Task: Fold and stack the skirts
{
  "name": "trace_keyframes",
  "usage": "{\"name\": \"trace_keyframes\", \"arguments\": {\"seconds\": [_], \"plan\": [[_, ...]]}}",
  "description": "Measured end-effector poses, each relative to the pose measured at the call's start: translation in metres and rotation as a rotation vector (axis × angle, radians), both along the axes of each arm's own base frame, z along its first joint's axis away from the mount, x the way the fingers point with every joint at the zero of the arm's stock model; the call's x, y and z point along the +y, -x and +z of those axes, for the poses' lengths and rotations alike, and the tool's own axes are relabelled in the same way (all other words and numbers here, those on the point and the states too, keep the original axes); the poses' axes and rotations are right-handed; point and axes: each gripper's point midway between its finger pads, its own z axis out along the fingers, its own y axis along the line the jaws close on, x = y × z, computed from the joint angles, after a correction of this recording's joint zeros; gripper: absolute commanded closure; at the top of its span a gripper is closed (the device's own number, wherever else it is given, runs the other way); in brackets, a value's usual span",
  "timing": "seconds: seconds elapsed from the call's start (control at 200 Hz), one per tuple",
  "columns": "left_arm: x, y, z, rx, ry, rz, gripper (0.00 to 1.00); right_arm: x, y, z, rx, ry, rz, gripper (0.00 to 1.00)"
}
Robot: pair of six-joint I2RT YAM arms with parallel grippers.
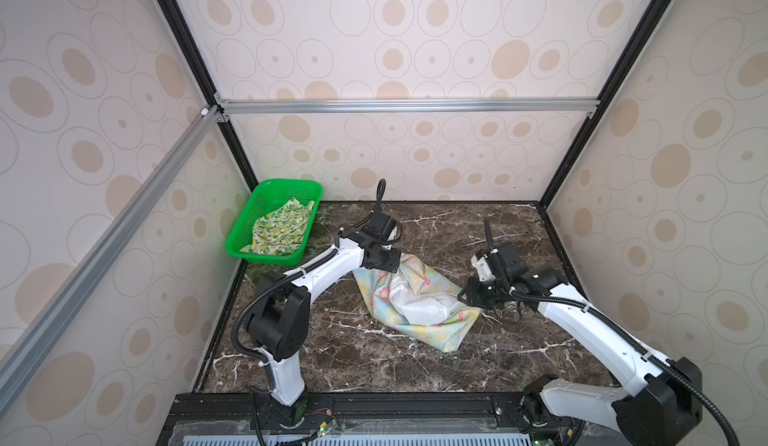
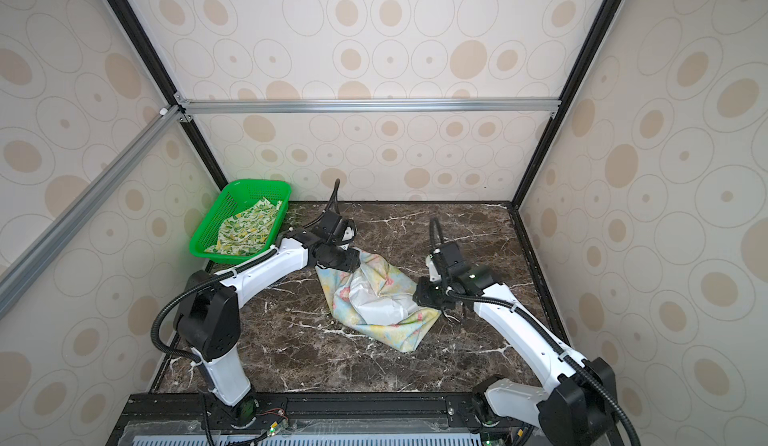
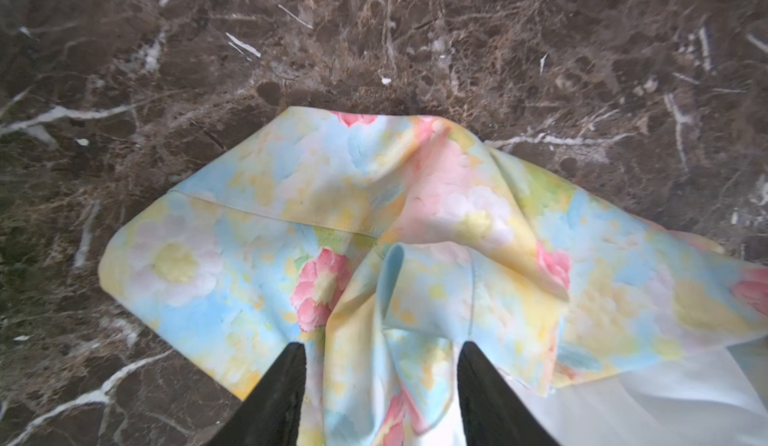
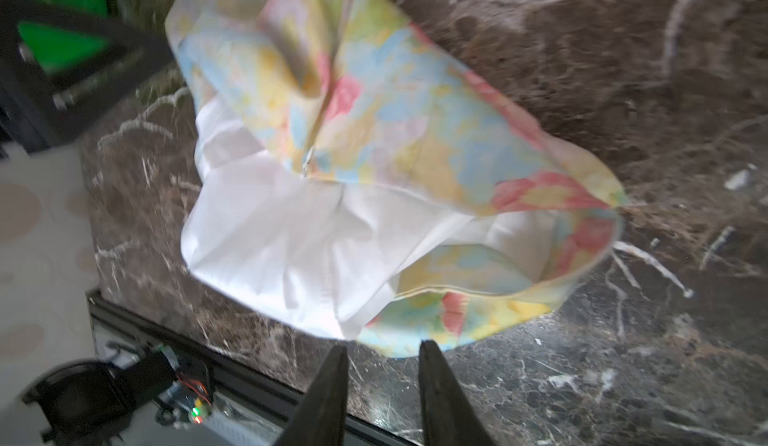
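Observation:
The pastel blue-yellow skirt (image 1: 415, 298) (image 2: 382, 294) lies crumpled in the middle of the table, with its white lining turned up. My left gripper (image 1: 386, 260) (image 2: 348, 262) is over its back end. In the left wrist view that gripper (image 3: 382, 344) is open, and a raised fold of the skirt (image 3: 291, 199) stands loose between the fingers. My right gripper (image 1: 463, 296) (image 2: 417, 294) is at the skirt's right edge. In the right wrist view it (image 4: 382, 346) is open with only marble between the fingers, just short of the hem (image 4: 415, 132). The lemon-print skirt (image 1: 282, 228) (image 2: 249, 228) lies in the basket.
A green mesh basket (image 1: 286, 184) (image 2: 257, 184) stands at the back left corner of the dark marble table (image 1: 332, 361). Patterned walls close off the left, back and right. A black rail runs along the front edge.

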Motion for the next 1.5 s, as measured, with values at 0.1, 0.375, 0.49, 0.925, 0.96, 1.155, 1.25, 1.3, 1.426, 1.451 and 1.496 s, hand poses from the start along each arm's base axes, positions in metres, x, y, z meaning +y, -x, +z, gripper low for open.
{"name": "trace_keyframes", "arguments": {"seconds": [0.1,0.375,0.49,0.925,0.96,1.155,1.25,1.3,1.426,1.451,1.496], "plan": [[0.014,0.008,0.001,0.003,0.013,0.033,0.41,0.043,0.014,-0.009,-0.009,0.06,0.206,0.56],[0.069,0.02,-0.017,0.066,0.054,0.19,0.42,0.101,0.026,-0.063,-0.012,0.264,0.467,0.55],[0.071,0.017,-0.007,0.036,0.078,0.205,0.42,0.092,0.006,-0.081,-0.049,0.391,0.453,0.72],[0.069,0.016,-0.005,0.022,0.105,0.209,0.42,0.034,-0.089,-0.089,-0.128,0.506,0.147,0.94],[0.069,0.016,-0.005,0.021,0.106,0.209,0.42,0.027,-0.096,-0.088,-0.125,0.499,0.116,0.94],[0.068,0.016,-0.006,0.02,0.113,0.208,0.43,0.002,-0.112,-0.094,-0.076,0.468,0.017,0.69],[0.068,0.018,-0.008,0.024,0.114,0.209,0.42,0.003,-0.108,-0.092,-0.06,0.448,0.021,0.61],[0.068,0.019,-0.008,0.026,0.117,0.209,0.42,0.005,-0.105,-0.088,-0.058,0.434,0.032,0.6],[0.067,0.02,-0.009,0.029,0.126,0.21,0.42,0.013,-0.09,-0.059,-0.108,0.402,0.059,0.62],[0.067,0.02,-0.009,0.029,0.128,0.21,0.43,0.017,-0.085,-0.052,-0.123,0.394,0.071,0.63],[0.067,0.02,-0.01,0.031,0.13,0.21,0.43,0.026,-0.077,-0.038,-0.158,0.376,0.1,0.66]]}}
